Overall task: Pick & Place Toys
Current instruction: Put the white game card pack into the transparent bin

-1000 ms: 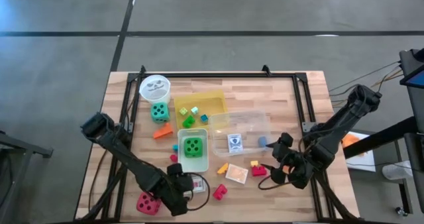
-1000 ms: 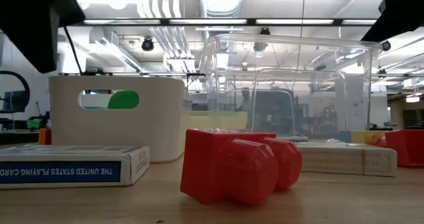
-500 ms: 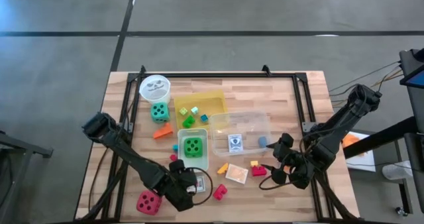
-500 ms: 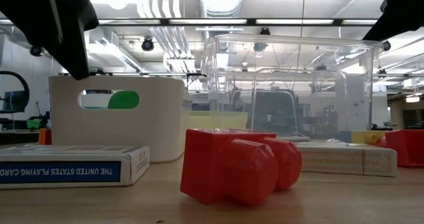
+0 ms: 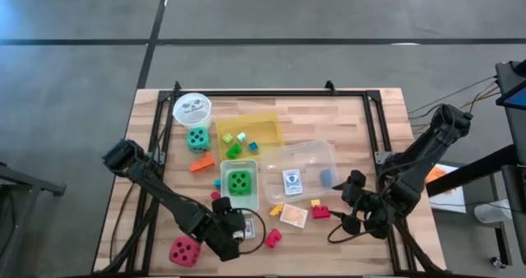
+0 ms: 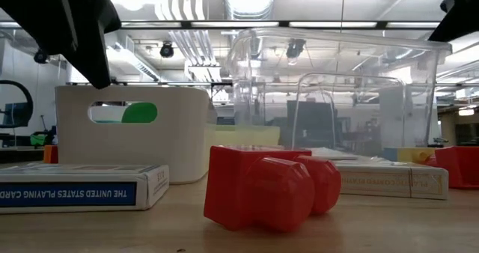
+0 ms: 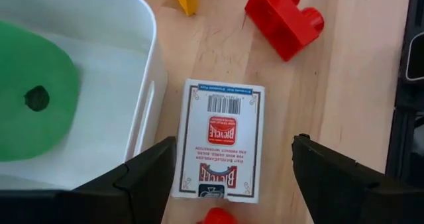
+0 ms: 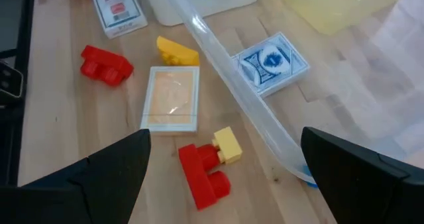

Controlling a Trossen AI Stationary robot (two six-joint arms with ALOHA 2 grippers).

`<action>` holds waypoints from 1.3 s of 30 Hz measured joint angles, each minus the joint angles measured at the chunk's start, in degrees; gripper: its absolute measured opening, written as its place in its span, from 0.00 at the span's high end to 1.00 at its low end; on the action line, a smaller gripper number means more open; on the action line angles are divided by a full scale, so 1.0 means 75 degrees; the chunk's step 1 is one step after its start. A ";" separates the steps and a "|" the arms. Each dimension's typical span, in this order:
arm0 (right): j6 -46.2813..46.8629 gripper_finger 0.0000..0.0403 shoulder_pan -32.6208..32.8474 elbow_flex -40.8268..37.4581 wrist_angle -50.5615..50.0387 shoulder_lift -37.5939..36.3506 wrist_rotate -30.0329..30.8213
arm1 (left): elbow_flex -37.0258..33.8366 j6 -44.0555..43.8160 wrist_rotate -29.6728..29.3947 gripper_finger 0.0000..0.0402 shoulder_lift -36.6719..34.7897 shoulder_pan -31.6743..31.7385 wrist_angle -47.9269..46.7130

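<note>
L end effector [image 7: 228,177] hangs right over the red card pack [image 7: 222,139], fingers spread, nothing in them; the pack lies flat on the surface [image 5: 345,122] between them, just beside the white bin [image 7: 142,45]. My step, as I judge it: pick that pack. To do it well I'd stay centred on the pack, come straight down, and close across the short sides. One finger sits near the bin's wall, so I'd watch clearance there or I'll nudge the bin. The pack is thin and flat, so I need to go low enough to catch its edges w/o scraping the wood. The red block [image 7: 285,18] is well apart, no worry.

R end effector [image 5: 355,202] hovers near the front-right of the surface, fingers wide apart, empty, beside the clear box [image 5: 302,164]. It's moving, I think.

Containers:
- White bin: green die [image 5: 239,181] inside.
- Yellow tray [image 5: 267,123]: a few small blocks, green and blue ones among them.
- Clear box: looks tilted in the R wrist view; the blue card pack [image 8: 273,63] shows through it, inside or under I can't tell.
- White cup [image 5: 191,108]: contents unclear.

Loose on the surface: teal die [image 5: 197,137], red die [image 5: 183,251], orange card pack [image 8: 172,97], red-and-yellow blocks [image 8: 211,162].
</note>
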 joint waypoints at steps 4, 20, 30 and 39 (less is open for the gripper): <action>-0.0235 0.06 0.0008 0.0169 0.0013 0.0000 0.0542 | 0.0000 0.0295 -0.0002 0.29 -0.0001 0.0002 0.0011; 0.0269 0.06 0.0599 0.0412 -0.0494 -0.0067 0.0795 | -0.0038 0.0001 -0.0003 0.28 -0.0001 0.0069 0.0019; 0.0566 0.06 0.1209 0.0370 -0.0504 -0.0067 0.0670 | -0.0664 -0.0476 0.0473 0.02 -0.0004 0.0117 0.0082; 0.0537 0.06 0.1206 0.0347 -0.0502 -0.0017 0.0681 | -0.0988 0.0415 0.0799 0.12 -0.0004 0.0119 0.0829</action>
